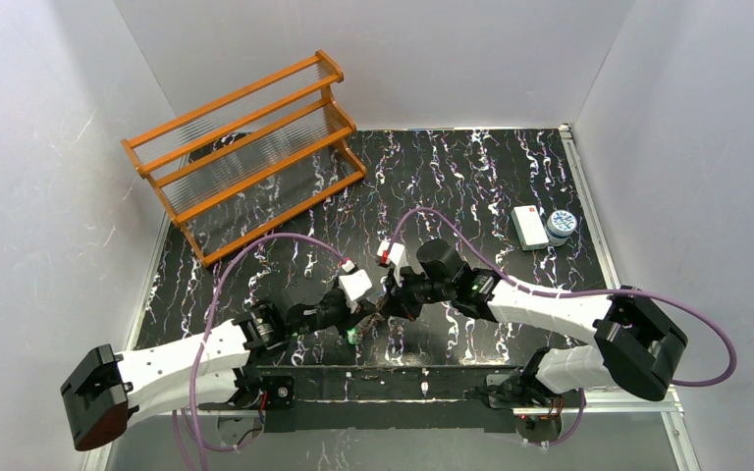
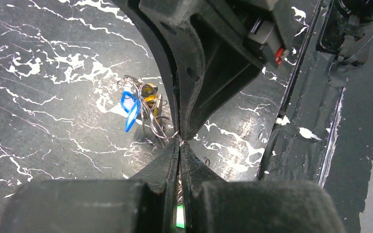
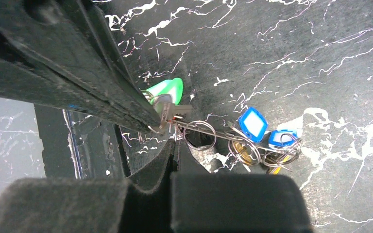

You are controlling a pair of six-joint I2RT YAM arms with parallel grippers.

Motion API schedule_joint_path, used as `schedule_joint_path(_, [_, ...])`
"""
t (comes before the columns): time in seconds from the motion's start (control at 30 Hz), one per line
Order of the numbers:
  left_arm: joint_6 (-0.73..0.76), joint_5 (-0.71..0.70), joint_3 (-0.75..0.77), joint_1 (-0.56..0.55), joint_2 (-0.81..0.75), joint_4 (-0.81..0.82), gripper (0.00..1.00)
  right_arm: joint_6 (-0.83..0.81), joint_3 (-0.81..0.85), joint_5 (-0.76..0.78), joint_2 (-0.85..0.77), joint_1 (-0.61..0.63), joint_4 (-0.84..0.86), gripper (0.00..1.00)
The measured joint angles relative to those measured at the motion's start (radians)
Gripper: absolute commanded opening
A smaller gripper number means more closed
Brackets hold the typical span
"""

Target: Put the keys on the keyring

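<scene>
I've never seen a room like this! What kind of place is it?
Probably a robot testing booth in a lab. Plain white walls box in one black marbled table, a left arm and a right arm are bolted at its edge, with keys to practise on.

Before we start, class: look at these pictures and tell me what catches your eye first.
At the near middle of the table, the left gripper and right gripper meet tip to tip, both shut on a bunch of keys with blue and green tags strung on wire rings. Far left stands an orange wooden rack; a white box lies far right.
</scene>
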Motion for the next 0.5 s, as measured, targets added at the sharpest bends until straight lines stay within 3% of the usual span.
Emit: schedule_joint_path(0.5, [-0.021,0.006,0.009,0.0,0.061,0.043,0.0,-0.006,-0.015,-0.009,-0.016,0.0,0.0,0.01])
